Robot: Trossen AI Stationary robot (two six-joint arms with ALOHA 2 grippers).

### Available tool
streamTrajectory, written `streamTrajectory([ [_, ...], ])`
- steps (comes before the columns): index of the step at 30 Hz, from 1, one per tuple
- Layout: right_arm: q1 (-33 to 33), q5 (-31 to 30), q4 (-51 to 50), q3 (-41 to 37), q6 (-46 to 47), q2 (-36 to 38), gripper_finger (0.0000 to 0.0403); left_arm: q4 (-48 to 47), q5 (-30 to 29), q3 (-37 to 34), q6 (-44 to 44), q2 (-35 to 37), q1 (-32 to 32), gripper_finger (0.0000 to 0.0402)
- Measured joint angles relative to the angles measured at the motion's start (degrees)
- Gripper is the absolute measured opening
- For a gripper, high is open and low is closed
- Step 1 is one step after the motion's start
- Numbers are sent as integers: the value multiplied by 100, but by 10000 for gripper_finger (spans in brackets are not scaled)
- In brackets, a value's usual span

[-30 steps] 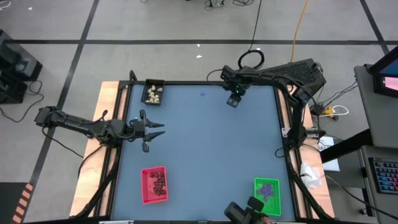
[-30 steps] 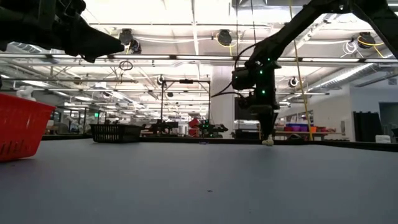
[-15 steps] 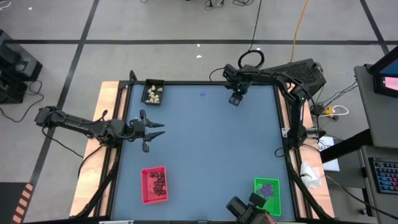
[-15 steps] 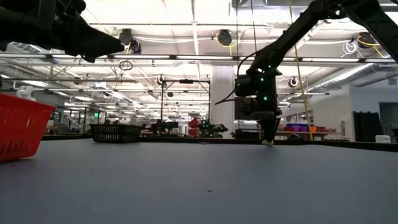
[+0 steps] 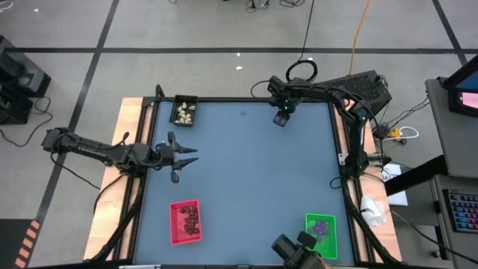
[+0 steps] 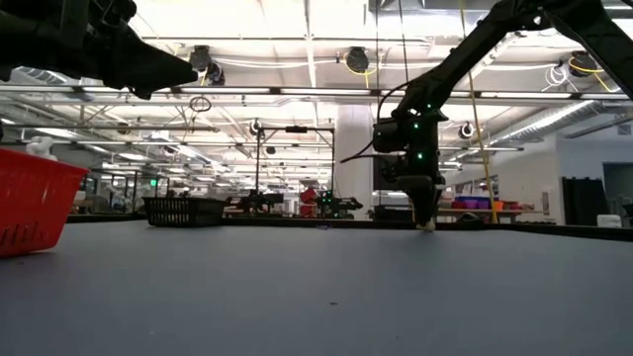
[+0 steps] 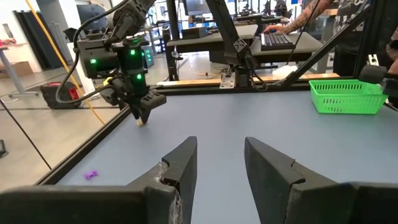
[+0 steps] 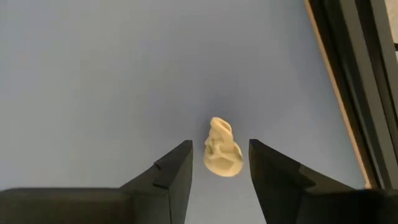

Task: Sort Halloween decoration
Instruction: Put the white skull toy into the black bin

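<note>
Right claw (image 8: 216,163) is down at the counter (image 5: 254,179) near its far edge, well right of the black tray (image 5: 184,110), fingers spread either side of a cream-white lump (image 8: 221,148) lying on the surface, not yet pinched. Left claw (image 5: 187,155) hangs released and empty over the counter's left side, below the black tray, which holds cream-white lumps (image 5: 185,113). A purple bit (image 5: 243,113) lies between black tray and right claw; red tray (image 5: 185,222) holds dark lumps, green tray (image 5: 321,233) purple bits.
</note>
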State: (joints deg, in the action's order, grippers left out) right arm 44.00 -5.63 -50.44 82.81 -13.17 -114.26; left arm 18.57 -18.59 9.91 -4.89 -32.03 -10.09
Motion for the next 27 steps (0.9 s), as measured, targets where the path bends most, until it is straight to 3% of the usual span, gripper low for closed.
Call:
streamTrajectory([
  [10,21,-120,-133,53,-49,-329,141,0,2,0,-2,2,0,129],
  [20,23,-184,-266,267,-123,-365,59,-2,0,0,-8,0,0,129],
  [27,8,-202,-550,586,-141,-366,51,-4,-2,-2,-7,0,0,129],
])
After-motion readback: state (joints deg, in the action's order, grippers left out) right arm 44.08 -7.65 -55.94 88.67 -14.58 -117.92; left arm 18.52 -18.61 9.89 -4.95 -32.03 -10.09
